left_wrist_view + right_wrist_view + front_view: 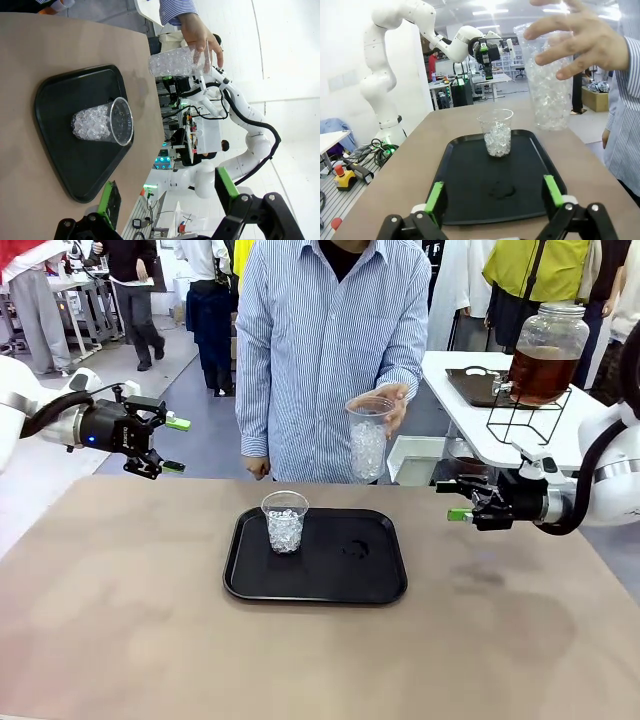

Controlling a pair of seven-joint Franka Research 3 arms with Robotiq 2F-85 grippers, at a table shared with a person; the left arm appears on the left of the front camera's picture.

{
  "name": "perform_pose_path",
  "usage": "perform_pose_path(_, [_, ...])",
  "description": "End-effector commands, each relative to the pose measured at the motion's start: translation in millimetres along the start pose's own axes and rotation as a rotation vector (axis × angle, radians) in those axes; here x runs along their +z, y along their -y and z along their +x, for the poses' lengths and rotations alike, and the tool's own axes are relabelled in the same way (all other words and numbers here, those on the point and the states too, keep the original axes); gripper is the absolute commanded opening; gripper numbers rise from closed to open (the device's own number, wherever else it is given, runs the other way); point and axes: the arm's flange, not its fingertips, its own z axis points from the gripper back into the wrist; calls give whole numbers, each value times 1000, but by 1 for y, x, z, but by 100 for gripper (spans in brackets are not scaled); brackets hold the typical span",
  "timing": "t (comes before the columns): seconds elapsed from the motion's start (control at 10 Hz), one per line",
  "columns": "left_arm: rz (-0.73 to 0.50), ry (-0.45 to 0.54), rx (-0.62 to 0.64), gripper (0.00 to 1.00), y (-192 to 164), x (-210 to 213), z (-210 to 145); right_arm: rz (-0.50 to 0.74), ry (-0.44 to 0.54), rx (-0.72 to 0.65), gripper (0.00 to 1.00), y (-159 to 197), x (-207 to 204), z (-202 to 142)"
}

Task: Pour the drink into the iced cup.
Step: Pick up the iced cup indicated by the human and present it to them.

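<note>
iced cup (285,522) on tray (340,578), drink (541,375) far off

the iced cup stands at the black tray's ten o'clock. left gripper (176,445) at nine o'clock and right gripper (452,500) at three hang released, empty. farther, a person's hand (392,402) holds a second ice-filled cup (367,445) at twelve. the drink sits in a jar (553,325) on a side table (468,428) at two o'clock.

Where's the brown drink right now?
In the front view, the drink sits in a glass jar on a wire stand, on the white side table at far right, beyond the right gripper.
</note>
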Motion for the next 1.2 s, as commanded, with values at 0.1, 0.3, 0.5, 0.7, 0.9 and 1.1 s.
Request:
perform_pose_path(0.1, [-1,1,-2,100,2,1,-2,3,-1,3,100,2,-1,3])
perform_pose_path(0.3, [-1,1,-2,100,2,1,-2,3,-1,3,100,2,-1,3])
perform_pose_path(0.5, [-1,1,-2,100,2,1,-2,3,-1,3,100,2,-1,3])
perform_pose_path(0.7, [-1,1,-2,100,2,1,-2,3,-1,3,100,2,-1,3])
perform_pose_path(0.9, [-1,1,-2,100,2,1,-2,3,-1,3,100,2,-1,3])
perform_pose_path(1.1, [-1,1,-2,100,2,1,-2,3,-1,3,100,2,-1,3])
